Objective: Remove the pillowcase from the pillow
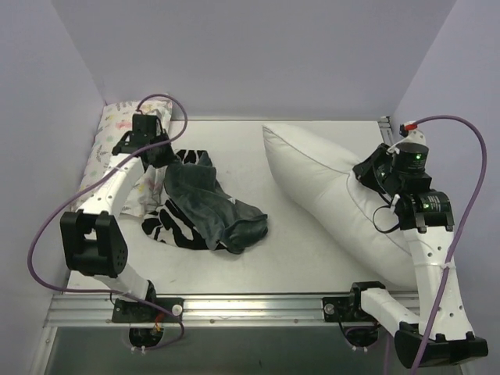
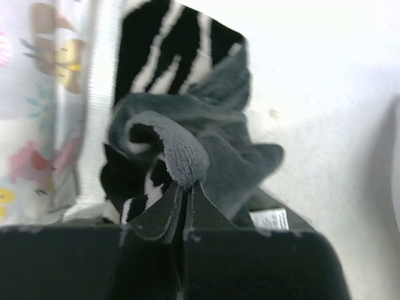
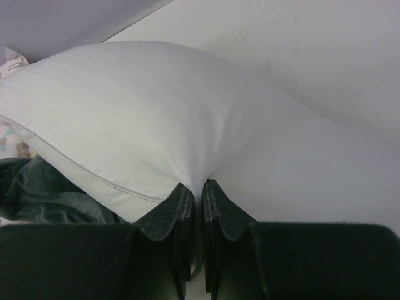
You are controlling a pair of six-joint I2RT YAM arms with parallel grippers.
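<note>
The pillowcase (image 1: 205, 205) lies crumpled on the table at centre left, zebra stripes and plush grey-teal both showing, fully apart from the pillow. My left gripper (image 1: 162, 156) is shut on a fold of its grey plush side (image 2: 181, 156). The plain white pillow (image 1: 324, 180) hangs bare on the right, running from the back centre to the front right. My right gripper (image 1: 366, 173) is shut on a pinch of the pillow's white cloth (image 3: 200, 178) near its upper side. A small white printed tag (image 2: 270, 220) shows under the pillowcase in the left wrist view.
A smaller pillow with pastel animal print (image 1: 117, 133) lies along the left wall, right beside the left gripper; it also shows in the left wrist view (image 2: 37, 112). The table's front rail (image 1: 258, 306) runs along the near edge. Lilac walls enclose left, back and right.
</note>
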